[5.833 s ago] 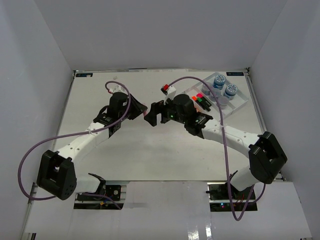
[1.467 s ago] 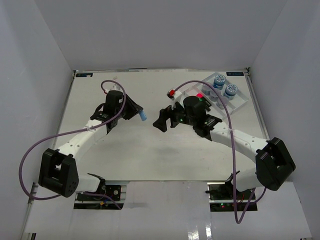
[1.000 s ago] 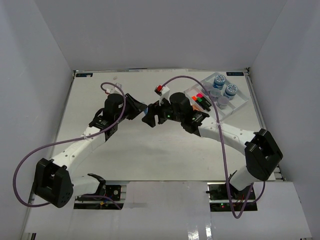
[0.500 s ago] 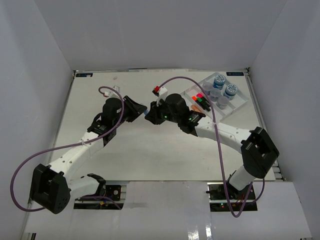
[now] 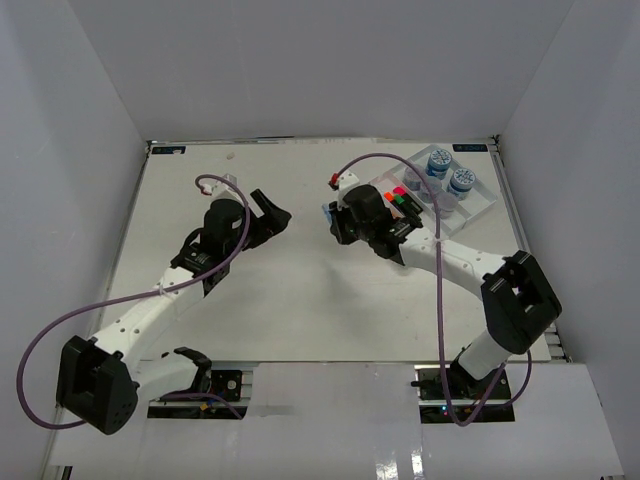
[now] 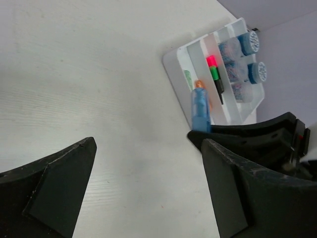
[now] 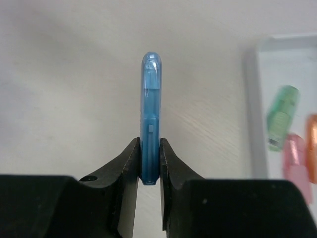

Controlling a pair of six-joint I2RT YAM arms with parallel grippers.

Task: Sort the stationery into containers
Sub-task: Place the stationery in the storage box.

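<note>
Pinching the blue marker [image 7: 150, 94] by its lower end with the right gripper [image 7: 149, 148], most of its length left free, likely to lay it flat beside the other markers [image 5: 400, 196]. Holding it above mid-counter, just short of the white tray [image 6: 174, 62] at the far right corner. With the left gripper [image 6: 148, 144] spread wide and empty close by, probably to leave room

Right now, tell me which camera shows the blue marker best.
The right wrist view: the blue marker stands sharp in the centre, clamped in the right claw. The left wrist view shows it smaller, in front of the white tray. The top view shows only a blue speck at that claw.
</note>
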